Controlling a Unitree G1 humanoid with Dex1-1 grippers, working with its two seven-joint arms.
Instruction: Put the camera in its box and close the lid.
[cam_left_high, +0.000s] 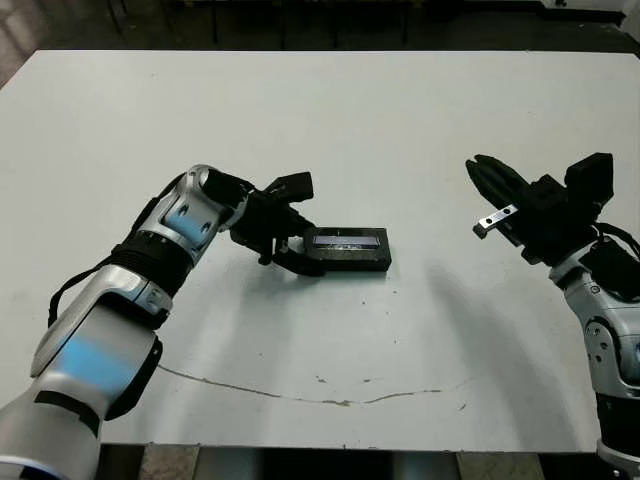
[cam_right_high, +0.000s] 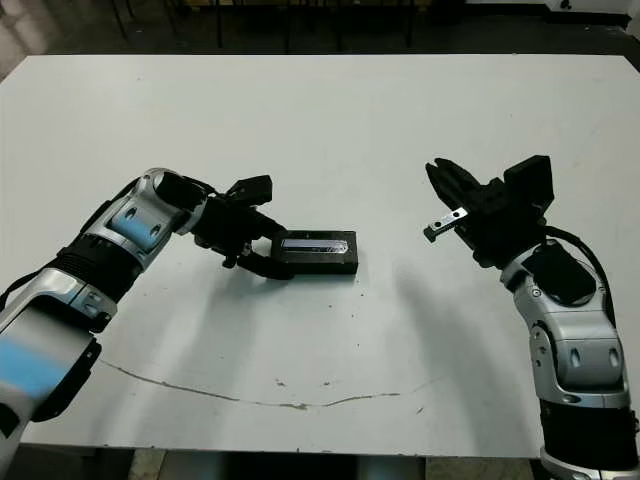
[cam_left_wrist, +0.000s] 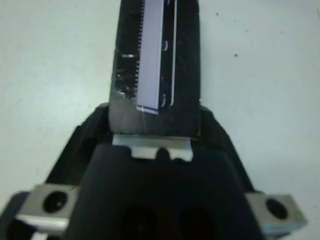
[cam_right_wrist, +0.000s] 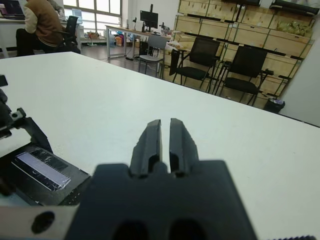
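The lid (cam_left_high: 347, 240) sits on the box (cam_left_high: 350, 262) mid-desk (cam_left_high: 400, 130), shiny face up, and the left tool (cam_left_high: 290, 222) is spread wide around the box's near end, one finger (cam_left_high: 290, 185) beyond it and one in front. The right tool (cam_right_high: 440, 195) hangs well off to the right with its fingers pressed together on nothing, bare desk between it and the box; the camera can't be seen, and a person (cam_right_wrist: 37, 25) sits at a far table with office chairs (cam_right_wrist: 200, 60) behind

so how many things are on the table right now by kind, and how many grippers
black case with a shiny face: 1
grippers: 2, the left gripper at one end of the case, the right gripper held apart from it, empty, fingers together
white table: 1
Total: 4
No separate lid, tray or camera lies loose anywhere on the table.
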